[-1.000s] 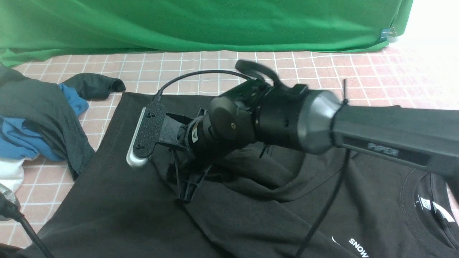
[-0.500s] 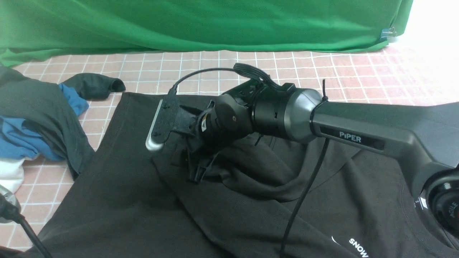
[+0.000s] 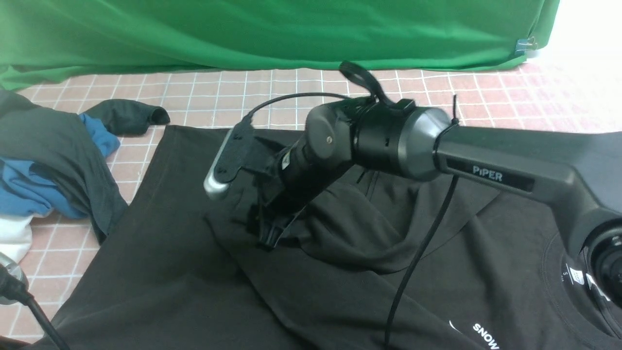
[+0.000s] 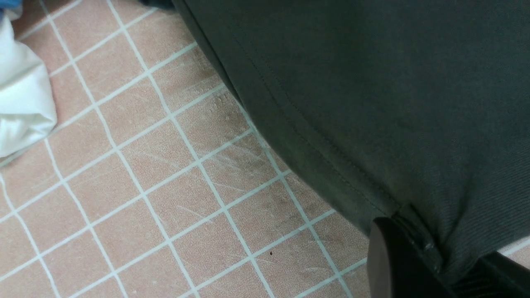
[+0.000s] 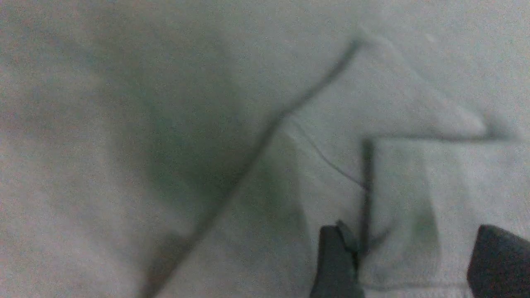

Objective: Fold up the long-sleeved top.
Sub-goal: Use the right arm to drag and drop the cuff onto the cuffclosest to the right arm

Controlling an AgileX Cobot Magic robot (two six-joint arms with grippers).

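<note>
The black long-sleeved top (image 3: 160, 272) lies spread on the tiled surface. One sleeve (image 3: 350, 228) is folded across its body, and the round neck (image 3: 573, 272) and white lettering (image 3: 486, 335) are at the near right. My right gripper (image 3: 269, 236) reaches across from the right and points down at the sleeve's end. It stands open in the right wrist view (image 5: 412, 236), with the cuff lying under and between its fingers. In the left wrist view my left gripper (image 4: 439, 260) is shut on the hem edge of the top (image 4: 393, 82), well above the tiles.
A charcoal-grey garment bunched with blue cloth (image 3: 43, 160) and a white cloth (image 3: 12, 238) lie at the left. A green backdrop (image 3: 272, 29) drapes along the far side. The right arm's black cable (image 3: 418, 262) hangs over the top. Pink tiles (image 3: 291, 82) show around it.
The right arm's wrist has come down and drawn a little to the right, bringing its open gripper closer to the folded sleeve. The top itself has hardly moved.
</note>
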